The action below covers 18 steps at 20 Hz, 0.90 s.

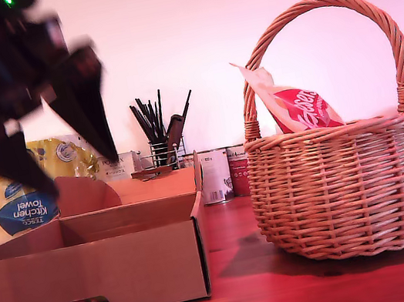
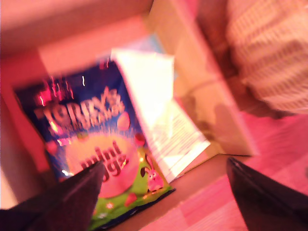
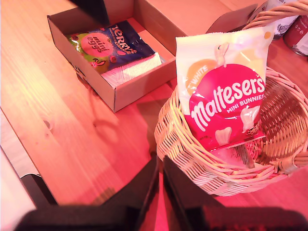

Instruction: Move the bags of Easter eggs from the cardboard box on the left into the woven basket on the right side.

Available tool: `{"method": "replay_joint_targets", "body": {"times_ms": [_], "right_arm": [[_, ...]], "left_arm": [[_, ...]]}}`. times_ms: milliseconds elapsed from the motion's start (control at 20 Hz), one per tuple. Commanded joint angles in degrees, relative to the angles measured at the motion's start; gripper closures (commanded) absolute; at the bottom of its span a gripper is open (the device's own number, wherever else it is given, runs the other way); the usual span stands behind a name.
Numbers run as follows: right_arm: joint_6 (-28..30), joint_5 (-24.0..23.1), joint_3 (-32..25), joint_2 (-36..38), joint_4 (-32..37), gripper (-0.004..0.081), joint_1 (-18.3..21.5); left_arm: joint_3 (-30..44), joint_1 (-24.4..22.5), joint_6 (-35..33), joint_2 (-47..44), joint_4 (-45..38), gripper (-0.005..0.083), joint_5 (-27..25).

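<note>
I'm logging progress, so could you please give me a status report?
My first gripper open above blue bag in cardboard box. My second gripper shut, empty. Red-and-white bag in woven basket. Nothing blocking.

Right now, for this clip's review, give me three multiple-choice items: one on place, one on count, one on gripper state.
1. Where is the red-and-white bag?
A. in the cardboard box
B. standing in the woven basket
C. on the table

2. How many bags lie in the cardboard box?
A. none
B. two
C. four

3. How is my first gripper?
A. open, holding nothing
B. shut on a bag
C. shut on the basket handle

Key: 1 B, it leans against the basket's rim in the second wrist view. 2 B, the blue-purple bag and a white bag lie side by side. 3 A, its fingers stand apart above the box.
</note>
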<state>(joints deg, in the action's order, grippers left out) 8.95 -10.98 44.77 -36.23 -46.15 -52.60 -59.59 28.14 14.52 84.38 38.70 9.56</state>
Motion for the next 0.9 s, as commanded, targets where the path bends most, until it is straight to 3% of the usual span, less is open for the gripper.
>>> {"method": "replay_joint_targets", "body": {"times_ms": [0,150,450,600,850], "right_arm": [[0.13,0.2,-0.87,0.0,0.63,0.0783,-0.26],[0.15,0.26,-0.87,0.0,0.74,0.0783,-0.26],[0.55,0.59,-0.87,0.0,2.08,0.0783,-0.26],[1.07,0.59,-0.87,0.0,2.38,0.0783,-0.26],[1.42,0.61,-0.87,0.0,2.34,0.0783,-0.26]], "left_arm": [[-1.92,0.11,0.57,2.47,0.76,0.0006,-1.75],[-5.03,0.9,3.63,5.77,3.85,0.0007,-5.88],[-12.0,3.91,5.25,13.9,9.03,0.0007,-7.28],[-14.45,5.51,5.49,17.86,11.96,0.0009,-10.56],[-15.45,6.03,5.62,19.89,13.77,0.0009,-14.56]]}}
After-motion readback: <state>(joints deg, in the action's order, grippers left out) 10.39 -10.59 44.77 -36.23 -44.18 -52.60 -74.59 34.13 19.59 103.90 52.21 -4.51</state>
